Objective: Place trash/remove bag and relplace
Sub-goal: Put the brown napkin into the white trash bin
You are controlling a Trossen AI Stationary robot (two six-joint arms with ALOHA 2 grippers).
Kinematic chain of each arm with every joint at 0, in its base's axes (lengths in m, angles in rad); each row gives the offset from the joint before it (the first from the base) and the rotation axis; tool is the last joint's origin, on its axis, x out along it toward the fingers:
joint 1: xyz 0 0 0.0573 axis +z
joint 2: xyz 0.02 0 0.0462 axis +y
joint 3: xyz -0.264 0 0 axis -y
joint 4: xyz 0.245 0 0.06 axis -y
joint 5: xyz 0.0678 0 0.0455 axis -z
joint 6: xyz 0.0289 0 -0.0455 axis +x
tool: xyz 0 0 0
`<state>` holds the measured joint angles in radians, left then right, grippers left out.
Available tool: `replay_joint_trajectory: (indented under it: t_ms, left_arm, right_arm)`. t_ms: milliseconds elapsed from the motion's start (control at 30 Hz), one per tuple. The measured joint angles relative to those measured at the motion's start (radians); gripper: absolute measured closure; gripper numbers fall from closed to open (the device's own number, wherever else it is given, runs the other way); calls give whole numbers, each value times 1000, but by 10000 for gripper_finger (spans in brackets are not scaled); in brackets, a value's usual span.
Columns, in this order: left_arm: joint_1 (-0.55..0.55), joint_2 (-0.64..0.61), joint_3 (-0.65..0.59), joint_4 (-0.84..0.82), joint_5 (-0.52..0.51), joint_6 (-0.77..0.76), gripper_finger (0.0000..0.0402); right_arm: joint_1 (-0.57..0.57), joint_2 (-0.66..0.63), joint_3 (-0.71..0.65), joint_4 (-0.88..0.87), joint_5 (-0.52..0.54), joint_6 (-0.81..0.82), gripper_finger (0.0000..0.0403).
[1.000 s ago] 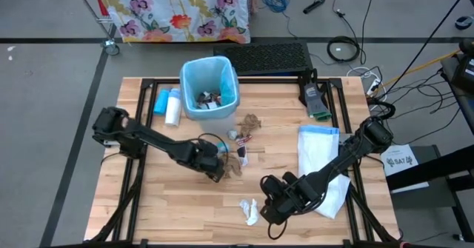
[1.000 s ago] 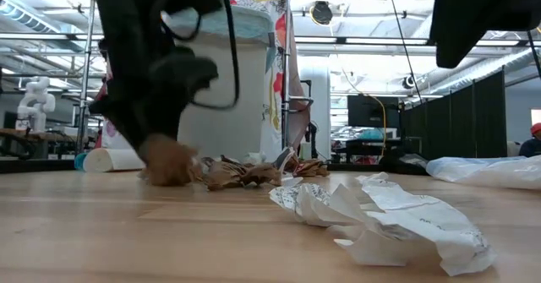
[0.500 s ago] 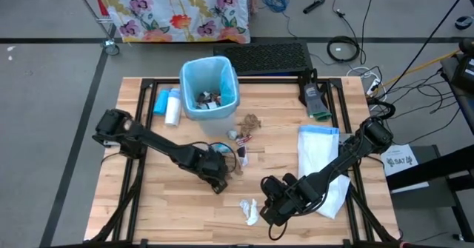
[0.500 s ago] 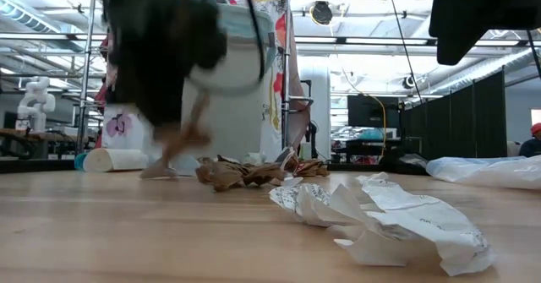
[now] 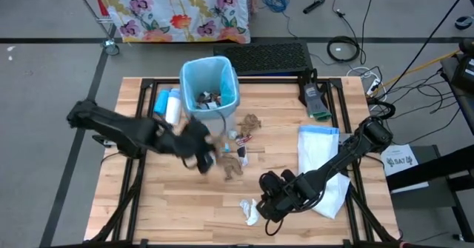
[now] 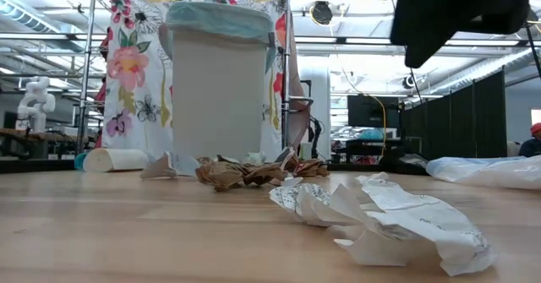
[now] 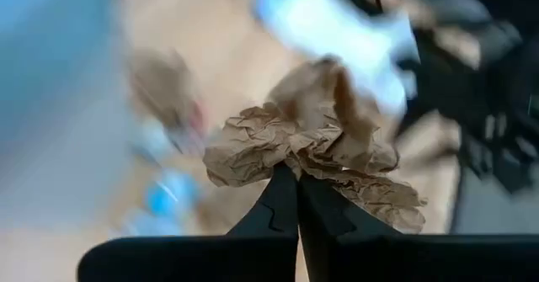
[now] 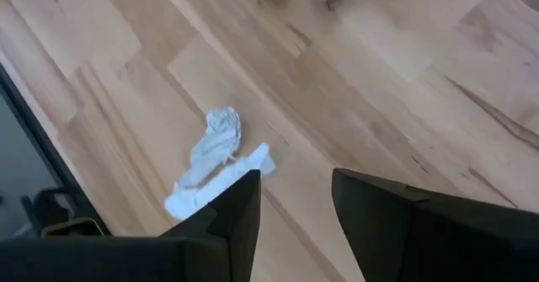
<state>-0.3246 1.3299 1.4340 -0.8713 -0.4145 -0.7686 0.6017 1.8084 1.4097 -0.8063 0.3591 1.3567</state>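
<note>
Left wrist view: left claw (image 7: 296,177) clenched on brown crumpled paper (image 7: 312,151), raised off table.

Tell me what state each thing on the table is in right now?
Left pincer: shut on a brown paper scrap, lifted off the table.
Right pincer: open, empty, above the white crumpled paper.
Bin: upright, blue liner in, some trash inside.
White bag: lying flat.
Brown scraps: loose on the table.
</note>
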Motion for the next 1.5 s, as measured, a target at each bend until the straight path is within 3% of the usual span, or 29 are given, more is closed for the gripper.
replay_joint_trajectory:
  t_ms: [100,233,467,667,833,1000,1167,1367,1500]
  left_arm:
    - [89,-40,89,-61,-72,145,401]
    - [278,-54,165,-119,-77,297,401]
    - [606,-41,180,-133,125,483,391]
    - [721,5,180,-121,221,645,337]
    - [803,55,180,-97,254,686,269]
    - [844,88,180,-99,258,731,210]
    - [826,87,180,-134,277,681,192]
    - [751,31,180,-101,622,660,192]
    - [647,1,180,-113,644,618,192]
  right_arm:
    - [-20,0,0,16,5,26,261]
    - [-50,0,0,34,7,46,261]
    - [-100,0,0,64,7,65,261]
    - [-132,0,0,68,7,104,261]
    - [-152,0,0,71,9,124,261]
    - [-166,0,0,82,16,124,261]
    - [-169,0,0,82,39,123,261]
    - [-163,0,0,81,35,81,261]
    - [-146,0,0,68,34,61,261]
